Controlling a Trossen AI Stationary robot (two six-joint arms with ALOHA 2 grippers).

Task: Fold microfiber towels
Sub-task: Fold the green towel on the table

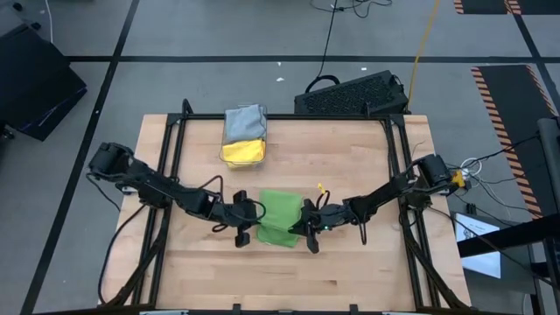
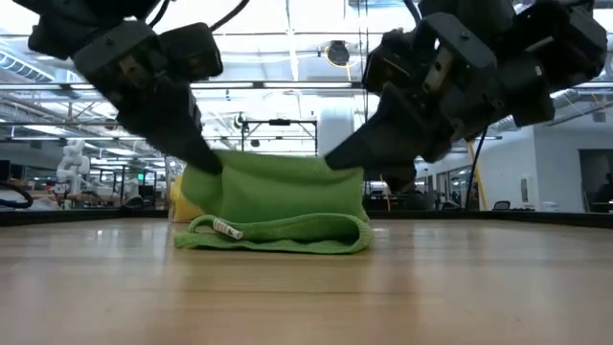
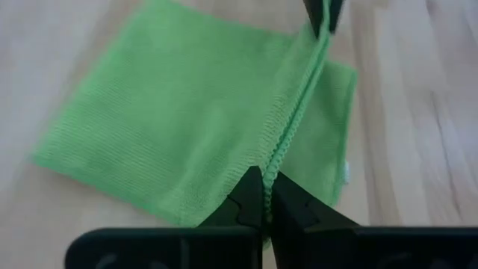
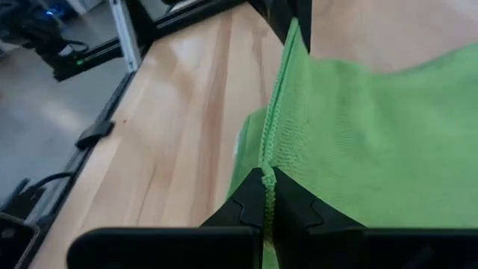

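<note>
Green towel (image 1: 280,217) edge pinched between left gripper (image 1: 251,213), right gripper (image 1: 305,224).

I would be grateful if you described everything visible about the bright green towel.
The bright green towel is a soft, knitted-looking cloth with a stitched hem and a small white tag. It lies mid-table, partly folded: its lower part rests on the wooden table while one edge is lifted, pinched at one end by the left gripper and at the other by the right gripper.

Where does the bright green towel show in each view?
High view: green towel at centre, between both grippers.
Low view: centre, top edge lifted.
Left wrist view: fills the middle.
Right wrist view: right half.
Shared landmark: the raised hem pinched at both ends.
</note>
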